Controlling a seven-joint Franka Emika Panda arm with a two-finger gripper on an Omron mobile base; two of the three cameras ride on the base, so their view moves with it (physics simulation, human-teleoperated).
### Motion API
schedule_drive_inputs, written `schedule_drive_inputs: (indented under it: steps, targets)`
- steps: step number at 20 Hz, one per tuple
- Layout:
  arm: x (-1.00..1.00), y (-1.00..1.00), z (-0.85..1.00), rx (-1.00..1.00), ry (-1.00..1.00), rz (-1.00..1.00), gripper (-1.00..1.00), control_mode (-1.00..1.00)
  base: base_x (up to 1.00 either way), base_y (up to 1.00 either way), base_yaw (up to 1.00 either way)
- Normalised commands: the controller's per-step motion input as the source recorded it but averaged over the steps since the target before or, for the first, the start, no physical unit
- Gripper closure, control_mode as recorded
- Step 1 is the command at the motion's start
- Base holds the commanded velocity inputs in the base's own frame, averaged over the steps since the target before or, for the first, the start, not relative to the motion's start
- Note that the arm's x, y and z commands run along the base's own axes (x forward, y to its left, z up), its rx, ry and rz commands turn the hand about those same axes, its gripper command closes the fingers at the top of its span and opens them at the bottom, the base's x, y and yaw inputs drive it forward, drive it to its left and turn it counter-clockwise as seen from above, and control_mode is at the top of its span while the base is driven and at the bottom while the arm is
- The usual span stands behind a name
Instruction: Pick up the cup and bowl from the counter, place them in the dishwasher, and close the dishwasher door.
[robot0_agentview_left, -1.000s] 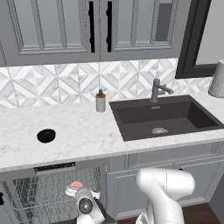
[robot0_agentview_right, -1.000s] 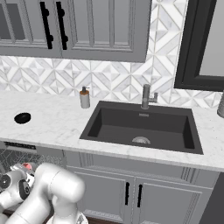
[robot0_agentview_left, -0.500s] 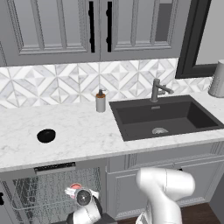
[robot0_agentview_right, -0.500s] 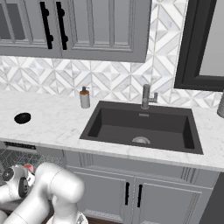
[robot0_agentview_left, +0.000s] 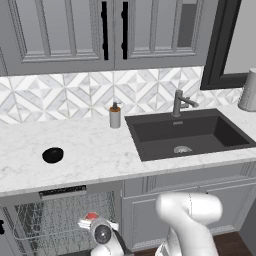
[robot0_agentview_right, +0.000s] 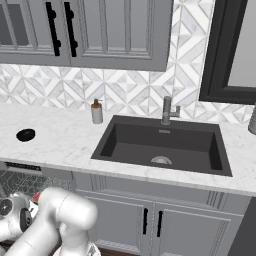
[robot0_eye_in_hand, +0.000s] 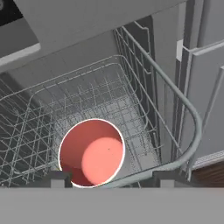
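One of two items being stowed | cup (robot0_eye_in_hand: 92, 152) sitting upright in dishwasher (robot0_agentview_left: 65, 225) rack, near right corner | end effector (robot0_eye_in_hand: 107, 178) standing parted astride it, apparently releasing | bowl (robot0_agentview_left: 52, 155) waiting on surface (robot0_agentview_left: 95, 150), left | next: lifting clear, reaching for bowl

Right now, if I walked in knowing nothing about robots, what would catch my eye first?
Probably the cup, its salmon-red inside glowing among the grey wires of the dishwasher rack, right in front of the robot's parted fingers. Next, the small black bowl sitting alone on the white marble counter, left of the dark sink. The bulky white arm bends low in front of the cabinets.
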Motion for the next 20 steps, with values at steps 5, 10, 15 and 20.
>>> schedule_drive_inputs:
  steps: [5, 10, 15, 20]
  targets:
    - [-0.72, 0.00, 0.56, 0.00, -0.24, 0.00, -1.00, -1.00, 0.00, 0.00, 0.00]
    - [-0.60, 0.00, 1.00, -0.01, 0.03, 0.00, -1.00, -1.00, 0.00, 0.00, 0.00]
    - [-0.39, 0.00, 1.00, -0.10, 0.20, 0.00, -1.00, -1.00, 0.00, 0.00, 0.00]
    - [-0.25, 0.00, 1.00, -0.18, 0.26, 0.00, -1.00, -1.00, 0.00, 0.00, 0.00]
